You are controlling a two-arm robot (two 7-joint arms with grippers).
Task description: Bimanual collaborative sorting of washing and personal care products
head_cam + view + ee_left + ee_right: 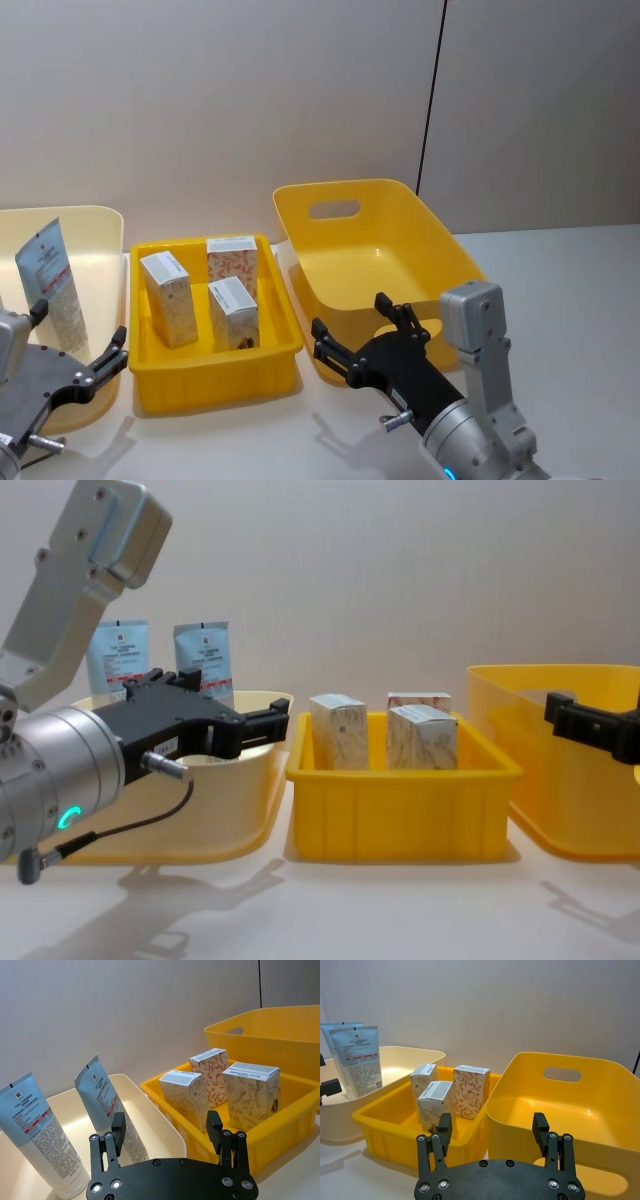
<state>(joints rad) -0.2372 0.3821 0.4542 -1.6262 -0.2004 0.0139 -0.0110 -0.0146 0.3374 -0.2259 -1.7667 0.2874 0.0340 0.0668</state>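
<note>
- Head view: three cartons (167, 298) stand upright in the small yellow bin (215, 385). The orange-leaf one is toward 12 o'clock.
- Two tubes (37, 1135) stand leaning in the cream bin (100, 225), at 9 o'clock from the small bin.
- The large yellow bin (440, 250) sits at 3 o'clock.
- The left gripper (78, 335) hovers at 8 o'clock, spread wide and empty.
- The right gripper (352, 318) hovers at 4 o'clock, spread wide and empty.

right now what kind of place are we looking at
Most likely a robot test bench, not a shop or home: a white table against a plain wall, with tubes and cartons staged in plastic bins.
</note>
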